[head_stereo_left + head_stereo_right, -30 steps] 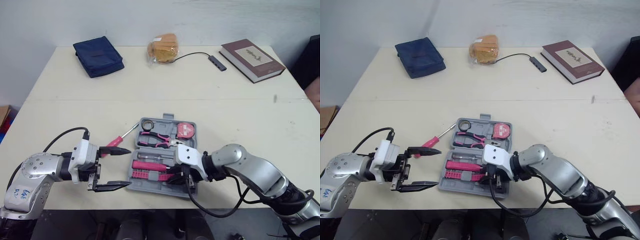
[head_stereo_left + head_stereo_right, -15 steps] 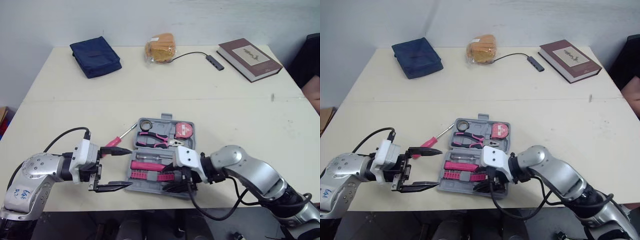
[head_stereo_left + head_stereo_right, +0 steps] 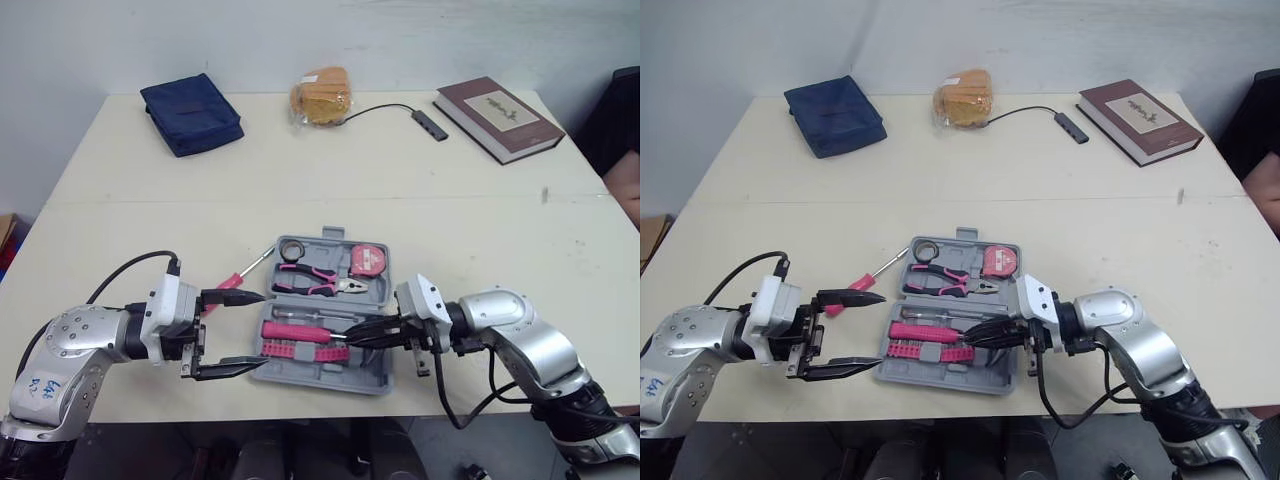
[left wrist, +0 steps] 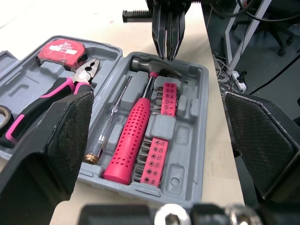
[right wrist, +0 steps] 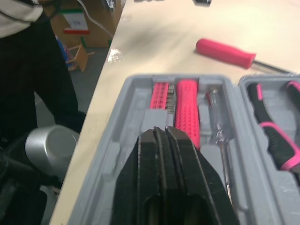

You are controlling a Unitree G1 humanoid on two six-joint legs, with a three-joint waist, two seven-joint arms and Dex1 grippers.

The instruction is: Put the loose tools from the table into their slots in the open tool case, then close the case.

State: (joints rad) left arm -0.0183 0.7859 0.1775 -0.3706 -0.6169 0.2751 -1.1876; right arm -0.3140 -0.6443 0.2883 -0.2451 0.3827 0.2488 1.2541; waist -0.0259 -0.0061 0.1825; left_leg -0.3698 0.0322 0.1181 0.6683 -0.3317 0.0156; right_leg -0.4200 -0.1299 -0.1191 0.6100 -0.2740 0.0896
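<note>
The grey tool case (image 3: 330, 381) lies open at the table's near middle. It holds a pink-handled hammer (image 3: 300, 331), pink bit strips, pliers (image 3: 312, 283), a tape measure (image 3: 370, 261) and a tape roll. A loose pink-handled screwdriver (image 3: 228, 287) lies on the table just left of the case, also seen as the screwdriver (image 5: 225, 53) from the right wrist. My left gripper (image 3: 260, 330) is open at the case's left edge, its upper finger beside the screwdriver handle. My right gripper (image 3: 354, 337) is shut on nothing and points left, low over the case's near right half.
Along the far edge lie a blue pouch (image 3: 192, 112), a bagged bread roll (image 3: 325, 95), a cabled adapter (image 3: 431, 122) and a brown book (image 3: 498, 118). The wide middle strip of table behind the case is bare.
My right arm has risen a little, its gripper still over the case's near right half. Its shut fingers now reach in level from the right. The left gripper has held still.
</note>
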